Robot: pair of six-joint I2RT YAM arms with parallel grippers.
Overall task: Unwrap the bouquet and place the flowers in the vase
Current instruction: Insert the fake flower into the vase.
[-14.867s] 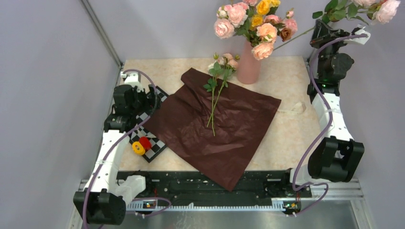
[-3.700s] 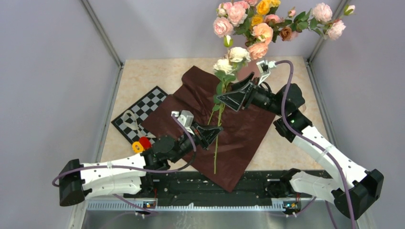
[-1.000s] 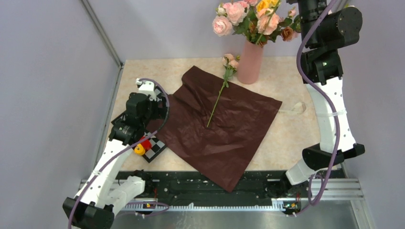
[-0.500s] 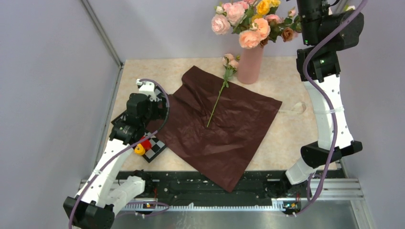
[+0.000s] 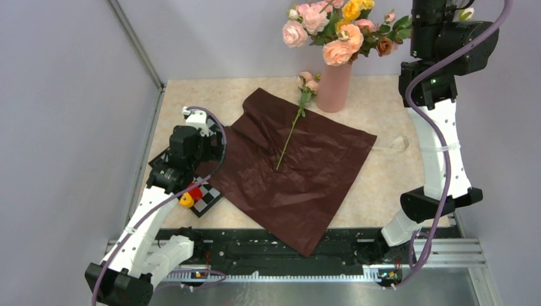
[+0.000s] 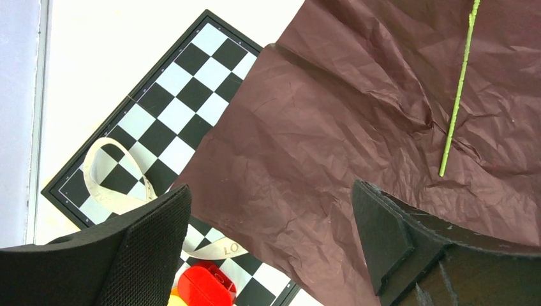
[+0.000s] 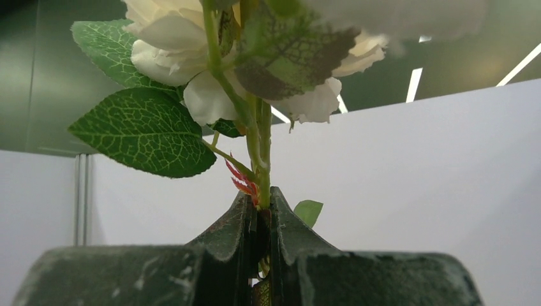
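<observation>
Right gripper point(image 7: 258, 217) raised high right of vase point(image 5: 333, 86), clamped on white flower point(image 7: 210, 92) stem, left gripper point(image 6: 269, 194) fully apart above dark red paper point(image 5: 306, 178) edge, pink flower point(image 5: 291, 130) lying on paper, bloom near vase base

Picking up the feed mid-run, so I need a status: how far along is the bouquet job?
Done: the dark red paper lies spread open, with the ribbon off on the checkerboard. In hand: the right gripper is shut on a white flower, raised high to the right of the vase. Left: one pink-headed stem lies on the paper, and the left gripper hangs open over the paper's left edge.
</observation>
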